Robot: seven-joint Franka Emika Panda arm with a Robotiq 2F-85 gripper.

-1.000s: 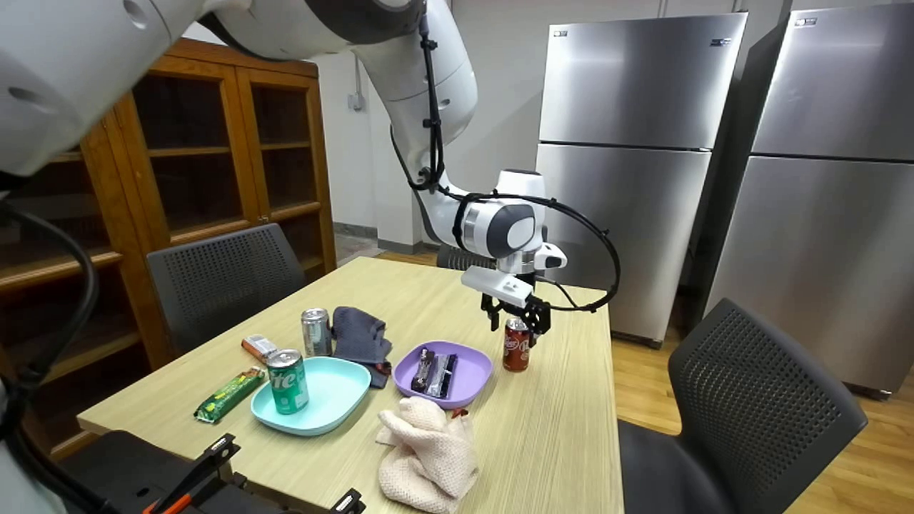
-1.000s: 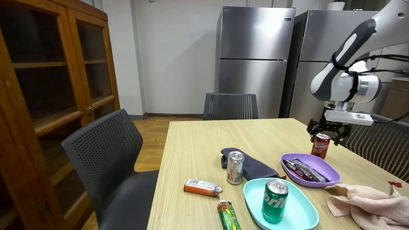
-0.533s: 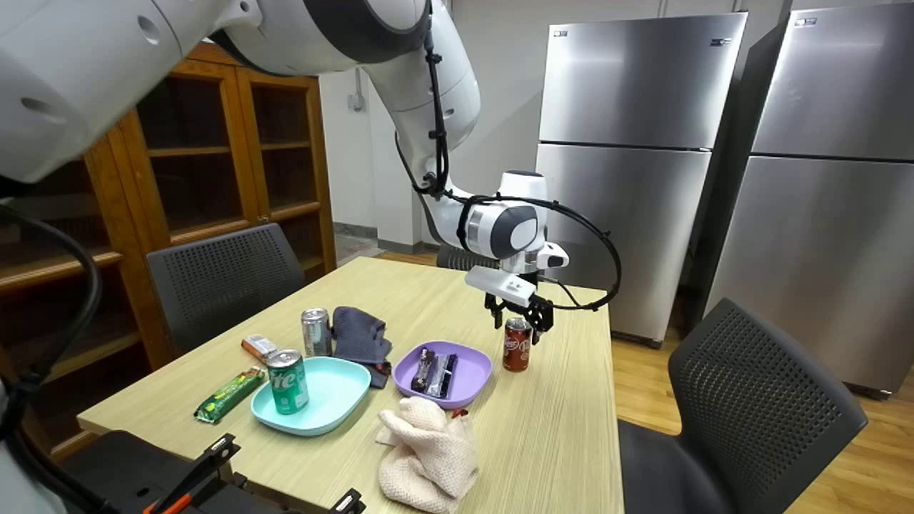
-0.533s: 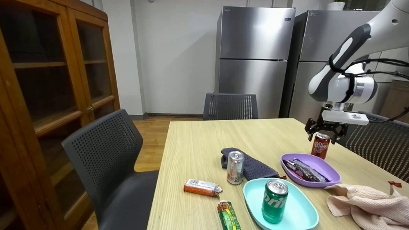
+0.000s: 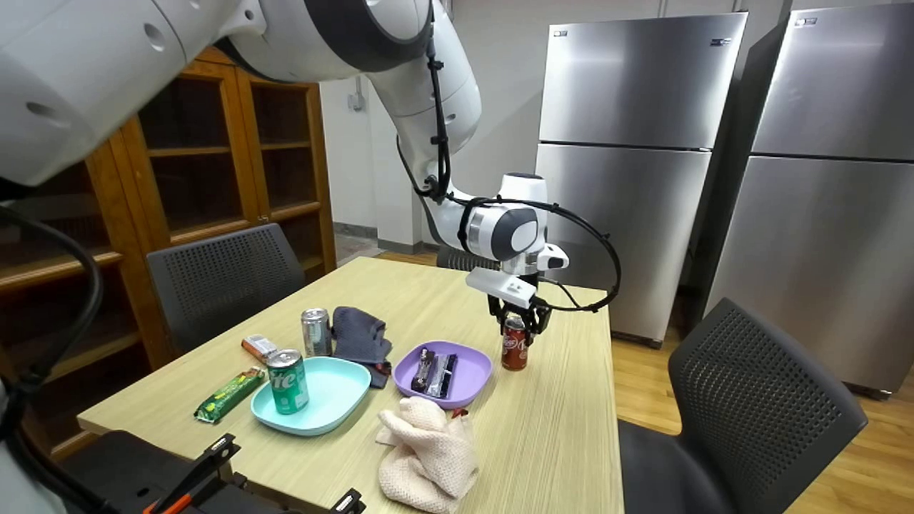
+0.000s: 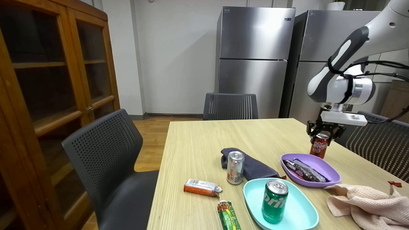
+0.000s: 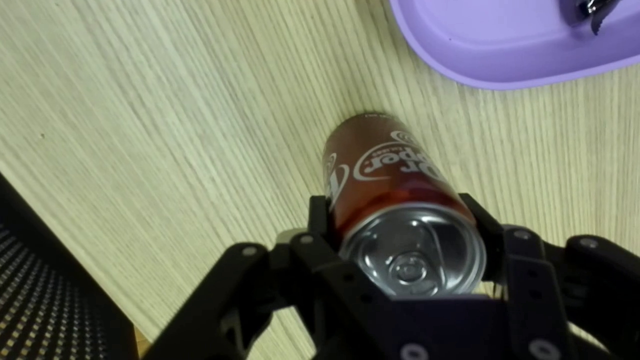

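In the end effector (image 7: 397,212) — a red can (image 7: 392,182).

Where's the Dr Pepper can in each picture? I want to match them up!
In an exterior view: the Dr Pepper can is below and slightly right of centre; purple plate on its left.
In an exterior view: the Dr Pepper can is toward the right; purple plate in front.
Wrist view: the Dr Pepper can is big, near the middle; purple plate at top right.
Shared landmark: that purple plate.
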